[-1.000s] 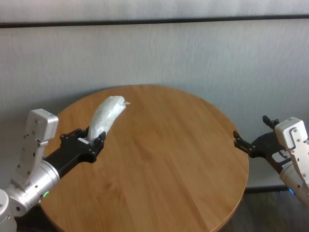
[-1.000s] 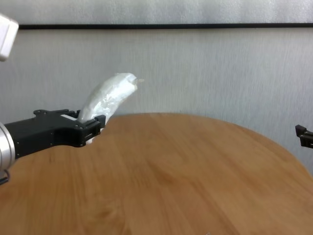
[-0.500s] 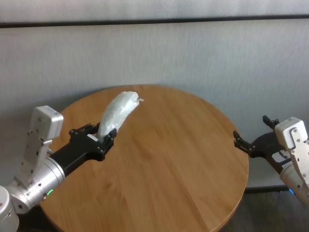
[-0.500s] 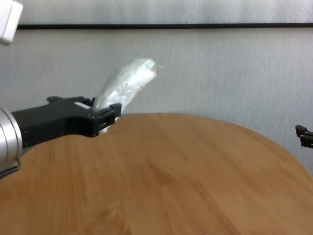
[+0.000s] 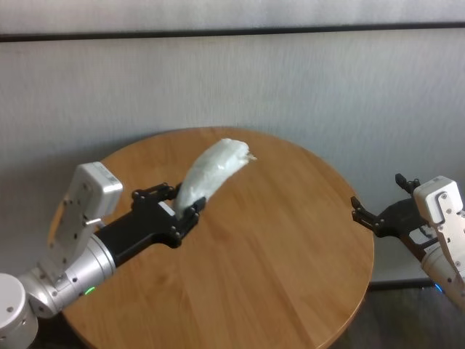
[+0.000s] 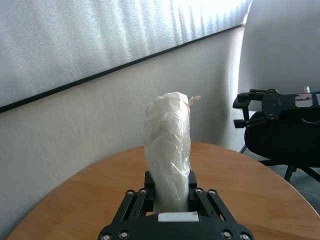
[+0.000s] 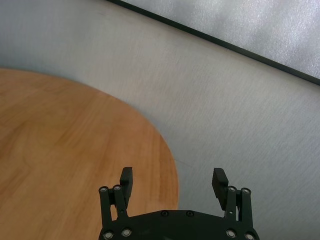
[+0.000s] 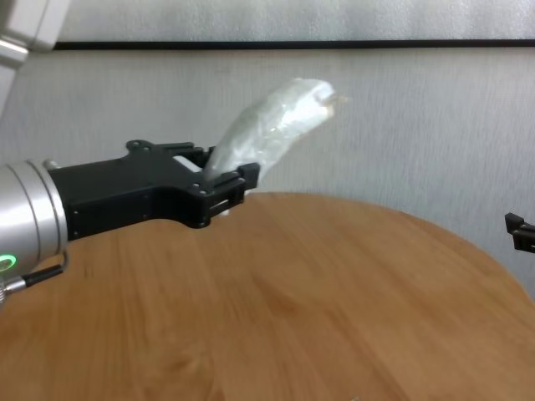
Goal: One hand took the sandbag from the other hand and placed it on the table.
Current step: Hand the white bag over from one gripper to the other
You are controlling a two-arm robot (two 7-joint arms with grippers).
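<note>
Looked like an office or test room: round wood-grain table before a plain grey wall with a dark rail; black office chair beside the table.

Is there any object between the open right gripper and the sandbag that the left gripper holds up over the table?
Nothing visible does. The sandbag sticks up from the left gripper, above the table. The right gripper waits open beyond the table's right edge, with only bare tabletop between them.
</note>
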